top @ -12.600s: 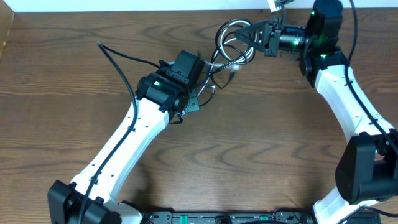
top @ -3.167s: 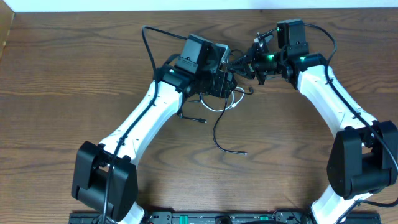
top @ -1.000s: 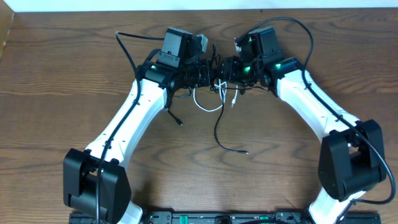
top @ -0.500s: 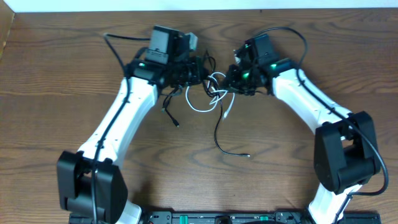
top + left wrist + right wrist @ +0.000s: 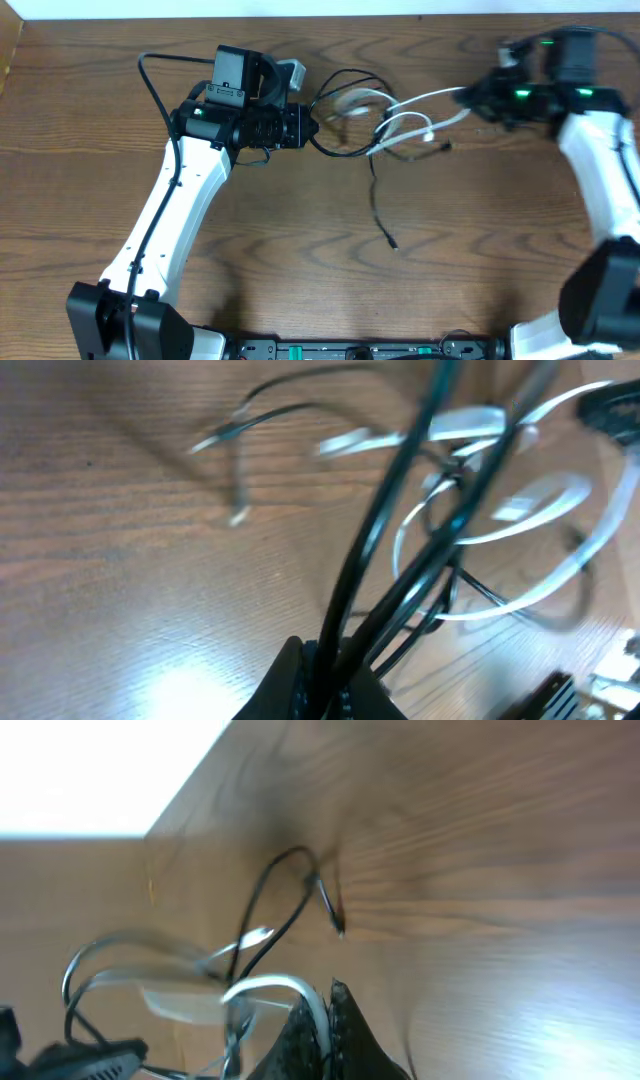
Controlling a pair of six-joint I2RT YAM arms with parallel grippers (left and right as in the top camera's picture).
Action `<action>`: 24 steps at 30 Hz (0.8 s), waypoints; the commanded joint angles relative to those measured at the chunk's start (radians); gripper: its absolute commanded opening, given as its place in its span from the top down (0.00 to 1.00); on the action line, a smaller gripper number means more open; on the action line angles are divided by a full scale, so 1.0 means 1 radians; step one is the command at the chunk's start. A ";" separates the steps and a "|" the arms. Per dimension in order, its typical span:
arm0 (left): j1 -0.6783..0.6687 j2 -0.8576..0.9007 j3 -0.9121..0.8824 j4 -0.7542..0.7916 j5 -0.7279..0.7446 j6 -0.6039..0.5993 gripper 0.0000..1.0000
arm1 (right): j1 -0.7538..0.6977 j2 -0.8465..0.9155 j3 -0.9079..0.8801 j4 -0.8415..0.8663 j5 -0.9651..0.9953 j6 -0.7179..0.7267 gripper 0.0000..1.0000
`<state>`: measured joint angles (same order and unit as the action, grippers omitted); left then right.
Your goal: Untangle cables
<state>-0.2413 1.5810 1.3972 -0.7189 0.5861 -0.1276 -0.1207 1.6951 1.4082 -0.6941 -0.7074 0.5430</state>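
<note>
Two robot arms pull a snarl of cords apart across a wooden table point(image 5: 300, 280). The left gripper point(image 5: 303, 128) is clamped on the black cables point(image 5: 374, 190). In its wrist view they run out from between the closed fingers as a bundle, though blur makes it hard to say whether that bundle is one cord doubled back or two. The right gripper point(image 5: 478, 97), well off to the right, is closed on the white cable point(image 5: 430, 97), whose end disappears between its fingers in the right wrist view.

The tangle lies between the two grippers and above the far half of the table. Its long axis runs left to right, along the line joining them. From the right gripper the white cable stretches leftward in a long shallow arc, then curls into loops that cross the black loops. That crossing sits roughly midway between the grippers. One black tail drops from the crossing toward the near edge and ends in a small plug point(image 5: 391, 242) lying alone on the wood.

The cords look partly drawn out but not yet free, since white and black overlap at the loops. Any further separation appears to depend on the white loops slipping rightward out of the black ones. If they cinch instead, the pull would likely tighten the knot.
</note>
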 commanded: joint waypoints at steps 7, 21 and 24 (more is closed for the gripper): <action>0.006 -0.008 0.001 -0.010 -0.027 0.132 0.92 | -0.223 -0.018 0.010 -0.157 0.426 -0.051 0.99; 0.005 -0.017 0.014 0.022 -0.032 0.101 0.93 | -0.244 -0.018 0.010 -0.186 0.403 -0.146 0.86; 0.005 -0.040 0.023 0.040 0.077 0.100 0.93 | -0.222 -0.018 0.010 -0.169 0.053 -0.374 0.39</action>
<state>-0.2401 1.5803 1.3972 -0.6960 0.5587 -0.0254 -0.3687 1.6802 1.4082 -0.8745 -0.3183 0.3981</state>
